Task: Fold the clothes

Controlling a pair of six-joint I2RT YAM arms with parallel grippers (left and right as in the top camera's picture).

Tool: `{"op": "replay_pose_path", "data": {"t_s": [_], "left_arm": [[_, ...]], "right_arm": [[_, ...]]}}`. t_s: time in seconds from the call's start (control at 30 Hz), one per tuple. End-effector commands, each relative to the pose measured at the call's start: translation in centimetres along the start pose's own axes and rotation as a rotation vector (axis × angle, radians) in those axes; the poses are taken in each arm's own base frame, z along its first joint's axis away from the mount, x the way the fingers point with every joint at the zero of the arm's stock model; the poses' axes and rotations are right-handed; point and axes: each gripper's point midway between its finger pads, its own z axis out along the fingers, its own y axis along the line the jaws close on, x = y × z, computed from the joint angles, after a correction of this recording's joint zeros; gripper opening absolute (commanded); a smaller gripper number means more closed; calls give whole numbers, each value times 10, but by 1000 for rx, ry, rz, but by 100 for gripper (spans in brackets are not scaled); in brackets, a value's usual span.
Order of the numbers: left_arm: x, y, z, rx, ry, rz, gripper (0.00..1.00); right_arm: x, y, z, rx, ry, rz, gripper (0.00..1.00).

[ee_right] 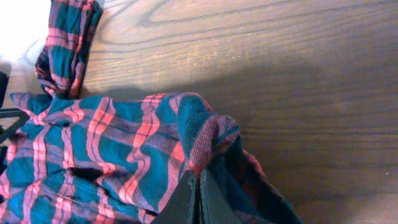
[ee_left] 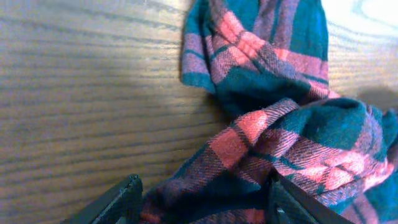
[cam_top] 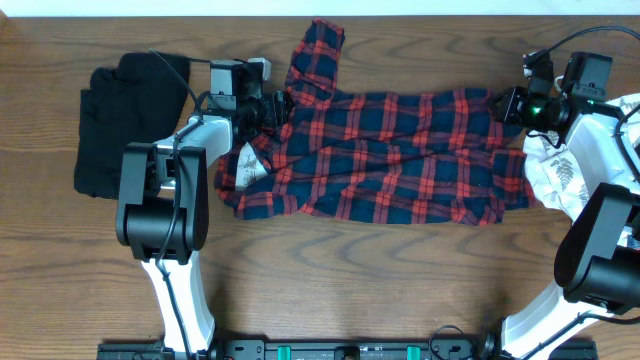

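The red-and-navy plaid shirt (cam_top: 400,160) lies spread across the middle of the table, one sleeve (cam_top: 318,50) reaching toward the far edge. My left gripper (cam_top: 268,110) is at the shirt's left end. In the left wrist view it (ee_left: 205,199) stands open, its two fingers (ee_left: 121,202) apart, with bunched plaid cloth (ee_left: 292,143) lying between them. My right gripper (cam_top: 503,106) is at the shirt's right edge. In the right wrist view it (ee_right: 199,180) is shut, pinching a raised fold of the plaid shirt (ee_right: 205,134).
A black garment (cam_top: 125,125) lies folded at the far left of the wooden table (cam_top: 350,280). A white leaf-print garment (cam_top: 565,170) sits at the right edge under the right arm. Both arm bases stand near the front edge.
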Motion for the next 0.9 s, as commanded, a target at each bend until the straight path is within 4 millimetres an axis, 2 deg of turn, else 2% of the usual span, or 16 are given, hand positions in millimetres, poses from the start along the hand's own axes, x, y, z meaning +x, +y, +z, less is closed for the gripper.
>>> {"op": "replay_pose_path", "data": {"t_s": [0.0,0.17,0.3,0.47,0.77,0.87], "left_arm": [[3,6,4,-14,6,141,65],[-4,5,4,-12,-24,199,65],[-11,1,5,-7,-51,215,59],[-7,-5,7,1,-37,219,56],[1,-15,15,17,-21,241,56],[9,-11,20,15,-4,232,46]], "right_arm": [[-3,3,-6,0,-12,4,3],[-3,3,-6,-1,-12,4,4],[-3,3,-6,-1,-12,4,4],[-3,3,-6,-1,-12,4,3],[-2,3,-6,-1,-10,5,3],[-1,3,-6,-1,-7,7,3]]}}
